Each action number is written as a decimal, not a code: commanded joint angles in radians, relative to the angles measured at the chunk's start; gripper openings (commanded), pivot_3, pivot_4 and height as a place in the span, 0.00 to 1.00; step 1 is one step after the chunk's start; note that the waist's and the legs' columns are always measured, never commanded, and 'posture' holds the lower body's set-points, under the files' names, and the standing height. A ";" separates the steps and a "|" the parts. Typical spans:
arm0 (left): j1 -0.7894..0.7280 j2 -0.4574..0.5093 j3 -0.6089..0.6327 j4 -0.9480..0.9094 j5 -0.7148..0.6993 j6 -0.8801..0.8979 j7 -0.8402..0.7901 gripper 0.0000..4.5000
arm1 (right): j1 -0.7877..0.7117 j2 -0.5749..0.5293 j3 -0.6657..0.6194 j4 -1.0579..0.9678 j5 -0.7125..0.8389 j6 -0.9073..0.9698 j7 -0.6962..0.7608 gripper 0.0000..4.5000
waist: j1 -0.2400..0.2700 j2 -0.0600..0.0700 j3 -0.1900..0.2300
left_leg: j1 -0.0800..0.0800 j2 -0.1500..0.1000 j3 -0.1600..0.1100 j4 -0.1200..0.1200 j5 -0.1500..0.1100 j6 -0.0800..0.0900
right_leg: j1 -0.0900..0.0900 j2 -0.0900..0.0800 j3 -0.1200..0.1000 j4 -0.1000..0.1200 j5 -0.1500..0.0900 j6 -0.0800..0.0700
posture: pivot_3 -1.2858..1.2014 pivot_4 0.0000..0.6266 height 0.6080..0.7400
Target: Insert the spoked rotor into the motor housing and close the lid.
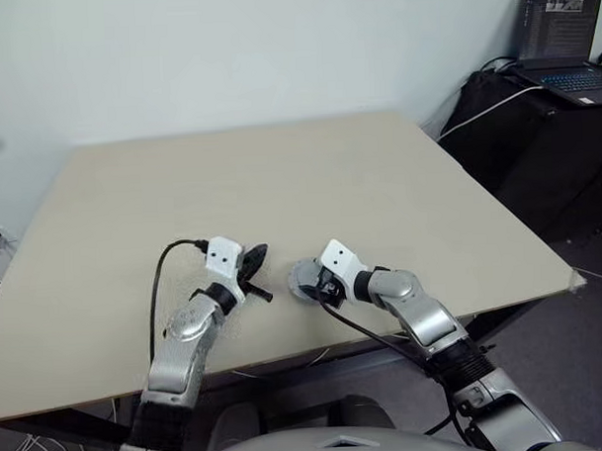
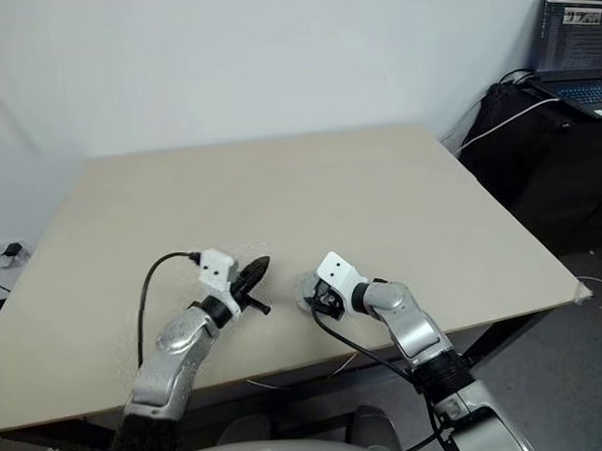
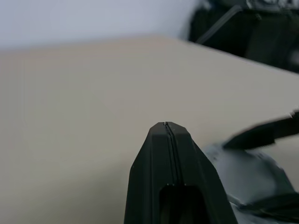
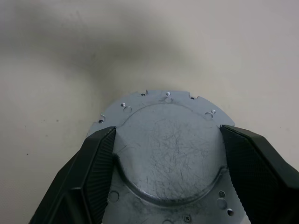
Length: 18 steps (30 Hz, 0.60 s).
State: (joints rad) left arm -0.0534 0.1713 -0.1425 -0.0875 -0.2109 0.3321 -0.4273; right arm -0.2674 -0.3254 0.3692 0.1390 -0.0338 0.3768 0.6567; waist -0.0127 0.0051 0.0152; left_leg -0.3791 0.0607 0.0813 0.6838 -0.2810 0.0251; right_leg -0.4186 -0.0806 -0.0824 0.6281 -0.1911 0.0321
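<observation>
Right pincer [image 4: 163, 172]: your fingers straddle the grey round assembly [image 4: 163, 140], gripping its raised centre to steady it on the surface [image 1: 280, 177].
Left pincer [image 1: 255, 259]: fully closed and empty beside it, ready to press.

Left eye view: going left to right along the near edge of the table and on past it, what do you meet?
Left end effector, shut → grey disc on the table → right end effector at the disc → black bag → laptop.
</observation>
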 commanded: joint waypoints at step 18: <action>-0.335 0.039 0.008 0.283 -0.153 0.471 -0.163 0.00 | 0.011 -0.004 0.014 0.017 -0.027 0.046 -0.009 0.72 | -0.009 -0.002 0.002 | 0.000 0.000 -0.003 -0.001 0.000 0.001 | 0.005 0.002 -0.001 -0.001 -0.001 -0.001 | 0.52 0.00 1.00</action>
State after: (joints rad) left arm -0.3511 0.2018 -0.1368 0.1990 -0.3694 0.8009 -0.5782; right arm -0.2679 -0.3178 0.3736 0.1260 -0.0334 0.3828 0.6541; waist -0.0222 0.0027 0.0169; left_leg -0.3786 0.0607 0.0781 0.6830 -0.2806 0.0257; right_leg -0.4132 -0.0787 -0.0829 0.6268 -0.1920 0.0307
